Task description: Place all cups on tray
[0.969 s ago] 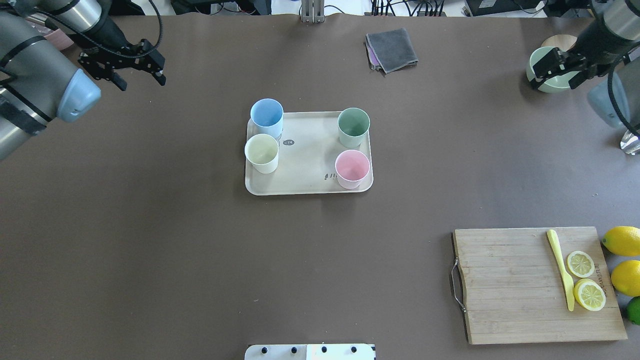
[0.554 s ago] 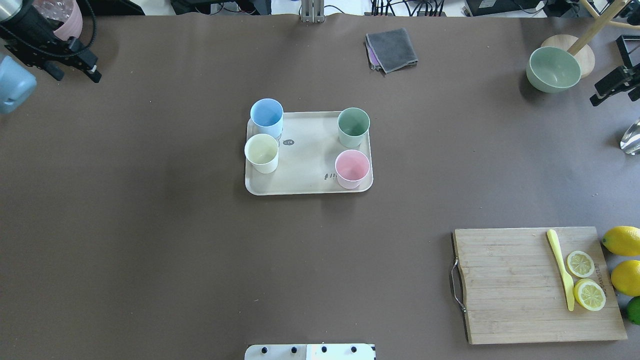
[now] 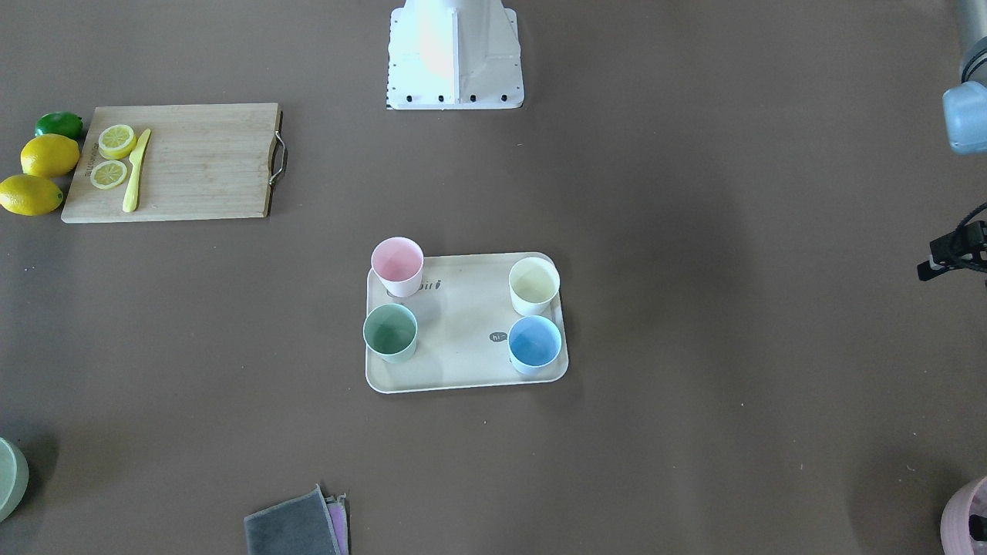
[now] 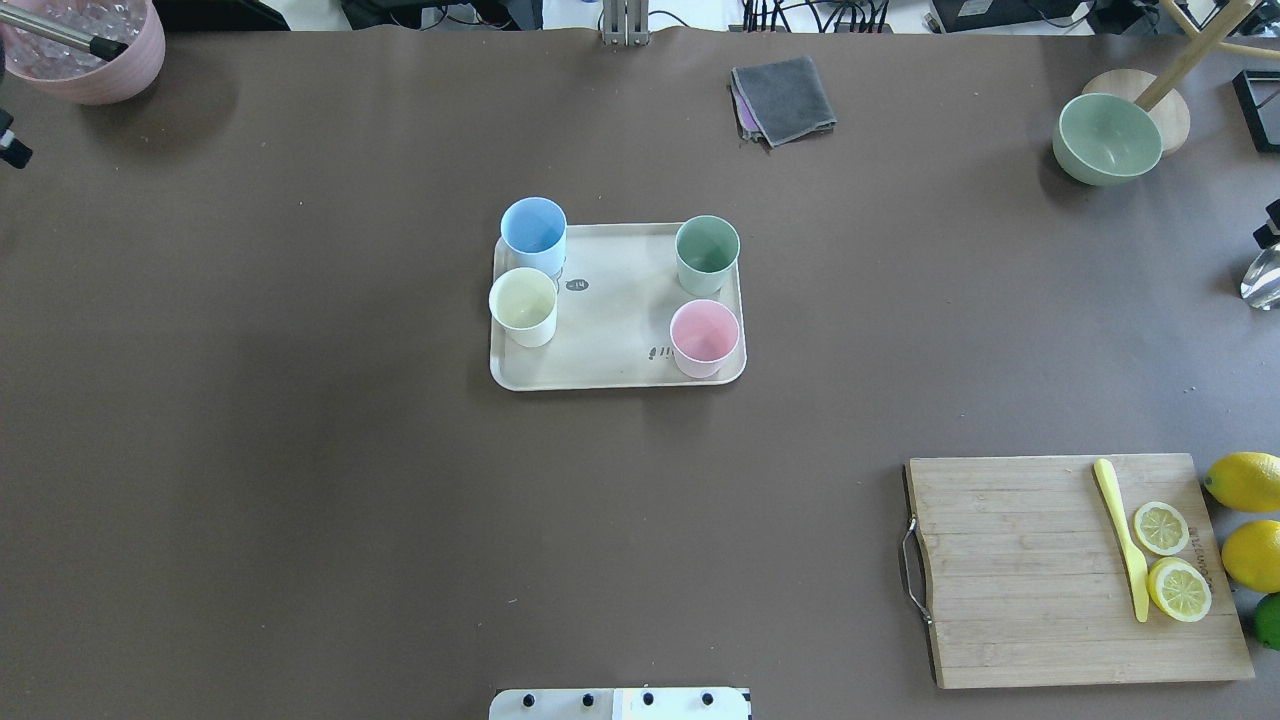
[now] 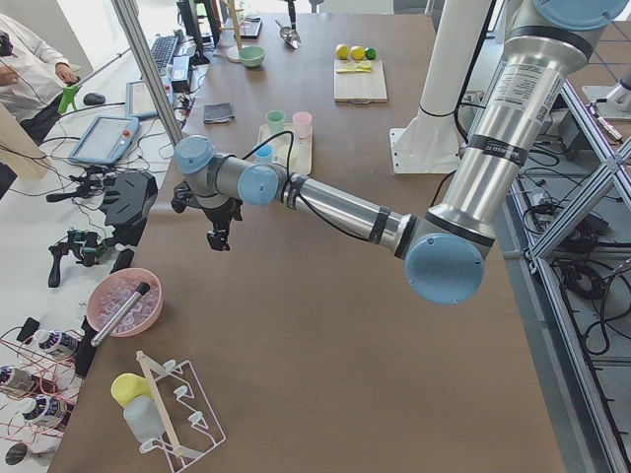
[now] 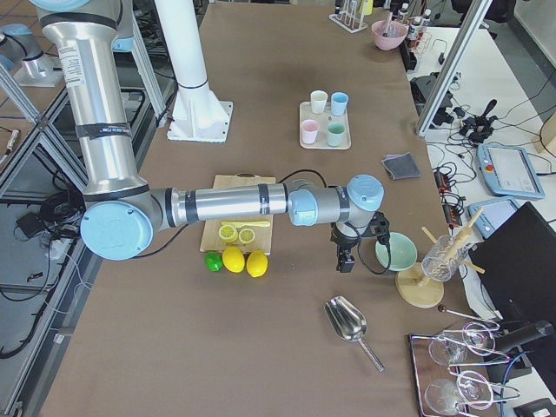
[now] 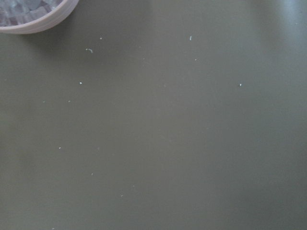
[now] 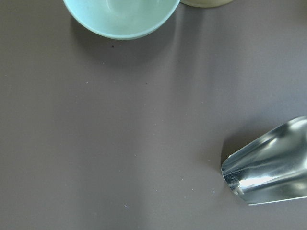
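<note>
The cream-beige tray (image 4: 610, 345) lies at the table's middle, also in the front view (image 3: 463, 351). All four cups stand upright on it: light blue (image 4: 533, 228), cream-white (image 4: 523, 302), sage green (image 4: 707, 248) and pink (image 4: 704, 333). My left gripper (image 5: 215, 239) hangs over the bare table near the left end, far from the tray; only a sliver shows at the overhead view's left edge. My right gripper (image 6: 345, 262) hangs near the right end by the green bowl. Both are open. Neither wrist view shows fingers.
A mauve ribbed pot (image 4: 85, 50) stands at the far left corner. A grey cloth (image 4: 783, 98) and a green bowl (image 4: 1107, 138) are at the back. A wooden cutting board (image 4: 1030, 570) holds lemon slices and a yellow knife, with lemons (image 4: 1245, 480) beside it. A metal scoop (image 8: 268, 163) lies near the right gripper.
Both arms have swung outward, the left to the left edge and the right to the right edge, almost out of the overhead view. Tray and cups have not moved.
</note>
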`<state>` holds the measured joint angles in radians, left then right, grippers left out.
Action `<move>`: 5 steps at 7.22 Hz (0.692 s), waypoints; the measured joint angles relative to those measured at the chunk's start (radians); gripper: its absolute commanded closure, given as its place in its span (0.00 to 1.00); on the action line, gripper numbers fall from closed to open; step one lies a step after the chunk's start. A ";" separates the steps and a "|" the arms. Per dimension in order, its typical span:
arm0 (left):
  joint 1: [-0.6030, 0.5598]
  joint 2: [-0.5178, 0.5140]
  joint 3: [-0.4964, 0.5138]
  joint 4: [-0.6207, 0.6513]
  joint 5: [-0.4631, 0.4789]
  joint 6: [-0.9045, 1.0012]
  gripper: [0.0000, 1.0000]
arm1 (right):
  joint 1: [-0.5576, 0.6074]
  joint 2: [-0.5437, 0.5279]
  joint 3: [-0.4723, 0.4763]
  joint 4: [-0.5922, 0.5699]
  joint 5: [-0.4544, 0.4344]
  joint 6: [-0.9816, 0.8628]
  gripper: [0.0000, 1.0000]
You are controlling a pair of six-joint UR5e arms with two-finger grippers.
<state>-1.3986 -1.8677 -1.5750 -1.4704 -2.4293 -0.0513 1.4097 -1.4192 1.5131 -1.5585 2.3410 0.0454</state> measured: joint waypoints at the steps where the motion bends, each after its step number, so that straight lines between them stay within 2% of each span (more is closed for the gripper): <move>1: -0.030 0.038 -0.003 0.004 0.004 0.031 0.02 | 0.011 -0.009 0.000 0.001 0.000 -0.010 0.00; 5: -0.097 0.153 -0.012 0.005 0.009 0.056 0.02 | 0.021 -0.033 0.005 0.003 0.002 -0.016 0.00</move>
<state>-1.4958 -1.7142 -1.5868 -1.4650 -2.4207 0.0044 1.4308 -1.4518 1.5179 -1.5552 2.3430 0.0292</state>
